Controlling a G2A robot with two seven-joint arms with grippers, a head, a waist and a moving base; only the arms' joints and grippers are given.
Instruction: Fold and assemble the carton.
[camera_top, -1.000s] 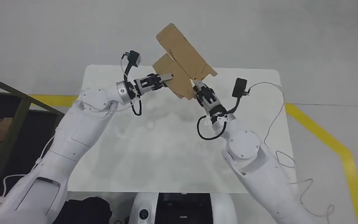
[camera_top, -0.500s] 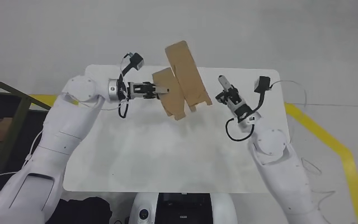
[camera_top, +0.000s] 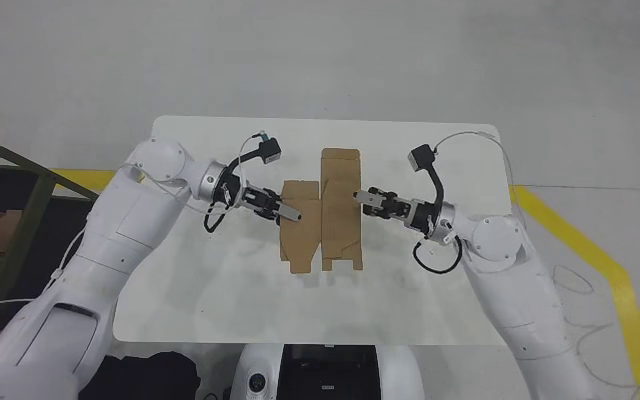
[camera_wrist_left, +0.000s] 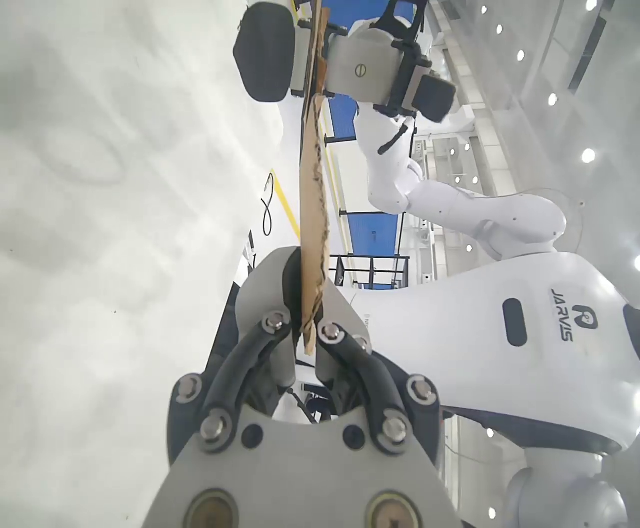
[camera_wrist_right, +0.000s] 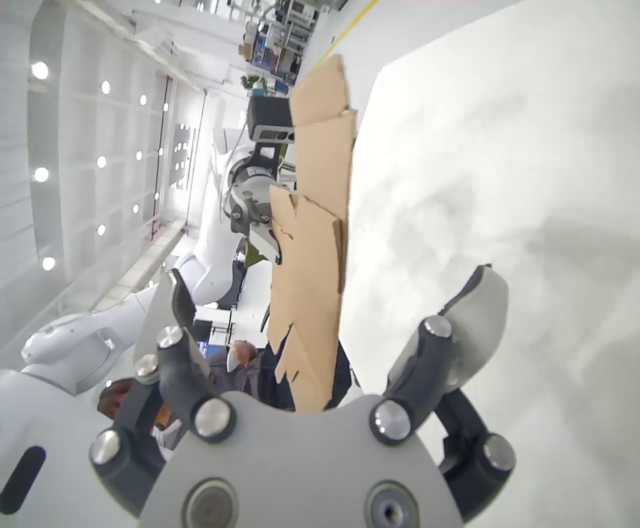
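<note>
Over the middle of the surface (camera_top: 200, 290), straight in front of the robot, the carton (camera_top: 322, 215) is flat brown cardboard, spread level between the two arms. It does not rest on the surface but is held up well clear of it. At its near end the near flaps (camera_top: 343, 262) lie in the same plane as the panels, notched and unfolded. Midway along, the left tool (camera_wrist_left: 305, 280) is clamped tight on one long edge, with the cardboard pinched between its fingers. On the opposite long edge the right tool (camera_wrist_right: 330, 282) has its fingers (camera_wrist_right: 175, 310) spread wide on either side of the board. The edge runs between them towards the palm and neither pad presses on it, so this tool holds nothing. At the far end the far flap (camera_top: 341, 158) sticks out past the shorter panel, also flat.

Judge the job as barely begun. The carton is held on one side only, no panel is squared up, no flap is folded in and nothing is tucked. Nearly all of it is left: you need the second grip, then the body opened up, then both ends closed.
</note>
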